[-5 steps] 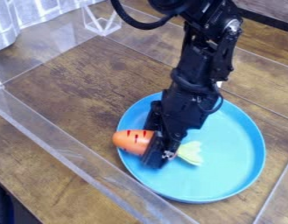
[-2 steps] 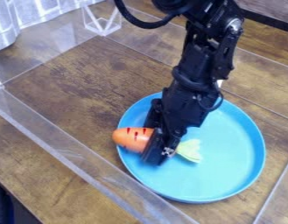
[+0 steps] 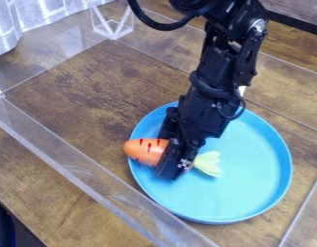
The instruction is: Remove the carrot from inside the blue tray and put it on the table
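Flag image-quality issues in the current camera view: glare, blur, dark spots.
Camera view: whitish glare streaks on the clear barrier strip; black tool low in detail, fingertips hard to separate; whole image slightly soft, plate evenly lit.

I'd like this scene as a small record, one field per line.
Toy: orange carrot with dark stripes and pale green leaves
Plate: round, blue
Carrot's place: in the plate, orange end toward the rim
Robot hand: black gripper, closed on the carrot
Table: brown wood
Still to do: lift the carrot out, set it on the table
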`<state>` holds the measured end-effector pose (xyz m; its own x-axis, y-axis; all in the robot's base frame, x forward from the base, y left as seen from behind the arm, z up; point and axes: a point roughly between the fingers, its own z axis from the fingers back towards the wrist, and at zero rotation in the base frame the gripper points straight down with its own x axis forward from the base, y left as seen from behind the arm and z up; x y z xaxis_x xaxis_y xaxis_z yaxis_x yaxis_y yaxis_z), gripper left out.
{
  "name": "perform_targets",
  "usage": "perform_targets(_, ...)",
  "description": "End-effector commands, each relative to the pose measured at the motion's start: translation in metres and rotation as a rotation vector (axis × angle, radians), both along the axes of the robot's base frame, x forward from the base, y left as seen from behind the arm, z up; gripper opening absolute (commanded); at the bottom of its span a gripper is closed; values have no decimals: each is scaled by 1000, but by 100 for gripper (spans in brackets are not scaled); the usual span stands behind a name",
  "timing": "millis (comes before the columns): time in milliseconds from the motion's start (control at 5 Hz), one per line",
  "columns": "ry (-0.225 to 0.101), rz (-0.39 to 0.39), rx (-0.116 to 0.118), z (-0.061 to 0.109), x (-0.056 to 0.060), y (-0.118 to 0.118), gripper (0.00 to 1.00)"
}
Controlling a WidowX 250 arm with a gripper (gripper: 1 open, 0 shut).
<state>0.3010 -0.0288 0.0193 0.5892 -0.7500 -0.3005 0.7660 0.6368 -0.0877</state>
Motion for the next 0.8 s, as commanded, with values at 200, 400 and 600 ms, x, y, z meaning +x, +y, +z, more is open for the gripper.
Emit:
perform_targets(200,59,45,3,-15,-2,25,0)
perform_targets(400,66,55,17,-11,-2,31,0)
perform_targets(600,73,67,30,-7,-2,37,0)
